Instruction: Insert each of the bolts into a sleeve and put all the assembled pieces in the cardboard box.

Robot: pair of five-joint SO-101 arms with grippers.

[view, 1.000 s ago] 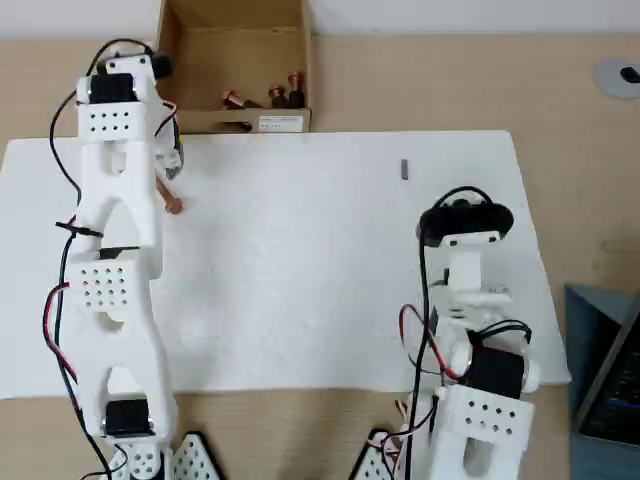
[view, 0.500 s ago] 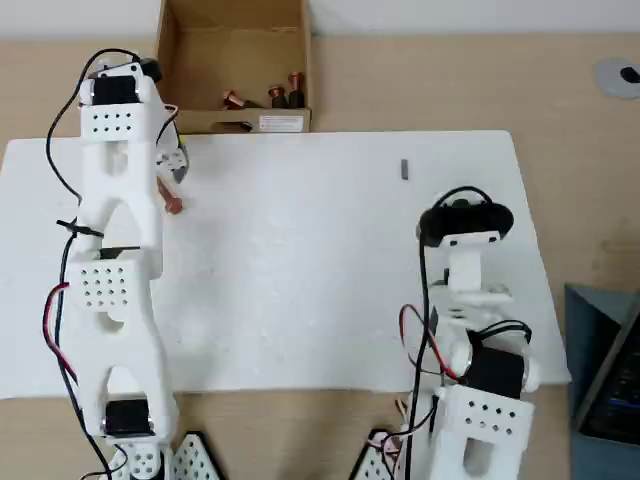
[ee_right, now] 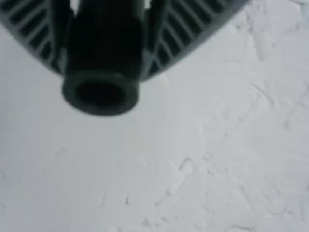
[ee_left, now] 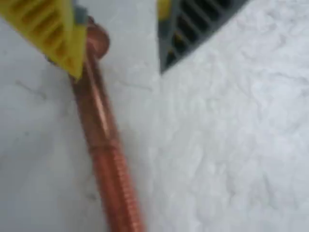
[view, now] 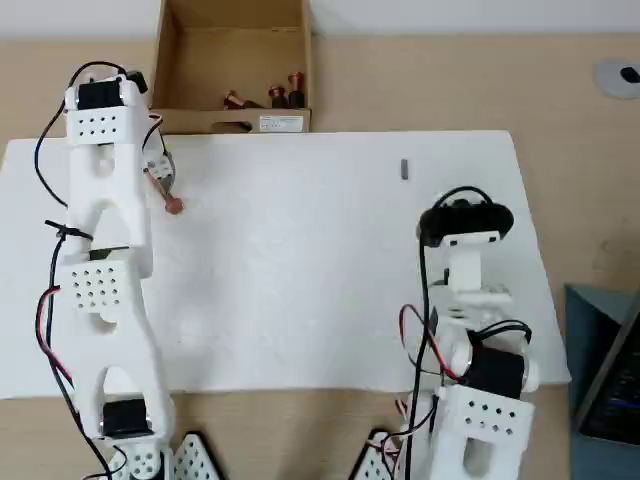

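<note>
Holds nothing in left gripper, jaws wide, one finger touching bolt flat on mat. Clamps sleeve in right gripper. Probably stiff, smooth, apt to roll: best pinched mid-shank.

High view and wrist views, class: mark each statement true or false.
1. The cardboard box holds copper pieces. True.
2. The copper bolt lies inside the box. False: it lies on the white mat, by the left gripper.
3. The right gripper holds a dark sleeve. True.
4. Three loose sleeves lie on the mat. False: one lone sleeve lies there.
</note>
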